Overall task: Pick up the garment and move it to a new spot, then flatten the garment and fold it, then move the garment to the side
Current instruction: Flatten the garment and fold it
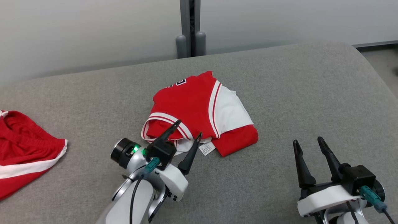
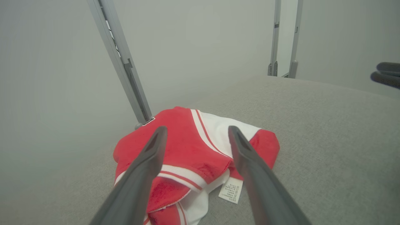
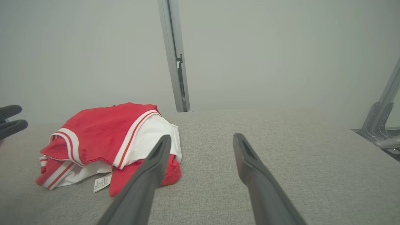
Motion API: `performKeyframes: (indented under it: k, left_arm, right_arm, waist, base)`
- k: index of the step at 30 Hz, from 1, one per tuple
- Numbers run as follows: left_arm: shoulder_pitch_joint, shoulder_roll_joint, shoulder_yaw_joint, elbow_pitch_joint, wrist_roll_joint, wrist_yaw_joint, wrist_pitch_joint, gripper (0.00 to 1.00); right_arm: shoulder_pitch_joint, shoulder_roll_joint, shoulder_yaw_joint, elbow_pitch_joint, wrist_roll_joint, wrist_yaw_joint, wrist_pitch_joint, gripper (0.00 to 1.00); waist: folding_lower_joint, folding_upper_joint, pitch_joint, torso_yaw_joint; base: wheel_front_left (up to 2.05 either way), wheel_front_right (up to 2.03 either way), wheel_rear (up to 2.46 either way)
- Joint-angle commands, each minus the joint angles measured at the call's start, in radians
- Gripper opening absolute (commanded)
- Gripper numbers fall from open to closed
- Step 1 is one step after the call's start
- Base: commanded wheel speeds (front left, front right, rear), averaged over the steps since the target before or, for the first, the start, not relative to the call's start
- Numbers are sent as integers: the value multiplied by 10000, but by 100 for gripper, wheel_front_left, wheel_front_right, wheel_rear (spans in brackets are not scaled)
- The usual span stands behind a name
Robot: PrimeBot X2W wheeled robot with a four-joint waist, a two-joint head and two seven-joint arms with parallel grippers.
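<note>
Grey cushion [image 1: 279,93]: garment [image 1: 199,112] before left pincer [image 1: 189,130]

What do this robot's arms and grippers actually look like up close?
Both arms wear glossy white shells. The left gripper and right gripper each have two long, dark fingers tapering to points. A black boxy block sits at each wrist, with a teal plug and black cable trailing back. A green light glows on the left wrist.

A grey fabric-covered tabletop [image 1: 295,93] is spanning the foreground. Behind it a pale wall [image 1: 77,31] is standing, with a grey metal post [image 1: 190,28] rising against it.
</note>
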Motion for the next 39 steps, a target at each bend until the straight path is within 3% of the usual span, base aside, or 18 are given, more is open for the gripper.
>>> performKeyframes:
  k: [1,12,20,21,22,23,24,25,26,33,39]
  left_arm:
    - [-244,48,-56,110,62,-59,15,100]
    - [-2589,47,-2090,2636,679,-351,811,100]
    - [-3165,44,-2793,3782,827,-146,1129,100]
    - [-3214,47,-2840,3903,850,-70,1096,97]
    - [-3290,48,-2879,4029,911,31,1046,76]
    - [-3350,50,-2921,4175,942,119,994,48]
    - [-3377,48,-2958,4325,942,152,949,31]
    - [-3416,42,-2986,4452,908,197,874,7]
    - [-3444,44,-2990,4562,842,218,822,0]
    - [-3520,41,-2809,4575,76,402,178,0]
    - [-3723,42,-2250,3059,-1542,126,-100,0]
  right_arm:
    - [-120,-42,-26,-64,62,3,-54,100]
    - [-613,-13,-27,-121,180,3,-54,100]
    - [-711,46,-44,-93,273,3,-54,100]
    - [-729,48,-46,-94,280,3,-54,100]
    - [-736,53,-40,-93,280,3,-54,100]
    - [-742,62,-26,-94,299,3,-54,100]
    - [-755,67,-10,-87,320,3,-54,100]
    - [-769,69,5,-84,359,3,-54,100]
    - [-779,70,20,-85,383,3,-54,100]
    - [-730,73,33,-55,307,3,-54,100]
    - [-566,71,77,14,248,3,-54,100]
  waist:
    - [0,-1,227,-189]
    - [0,-1,966,-747]
    - [0,-1,1064,-980]
    - [0,-1,1066,-997]
    - [0,-1,1063,-1011]
    - [0,-1,1058,-1026]
    - [0,-1,1049,-1041]
    - [0,-1,1040,-1054]
    - [0,-1,1027,-1065]
    - [0,-1,872,-1087]
    - [0,-1,567,-1030]
  base:
    - [0,0,0]
    - [0,0,0]
    - [0,0,0]
    - [0,0,0]
    - [0,0,0]
    - [0,0,0]
    - [0,0,0]
    - [0,0,0]
    - [0,0,0]
    - [0,0,0]
    - [0,0,0]
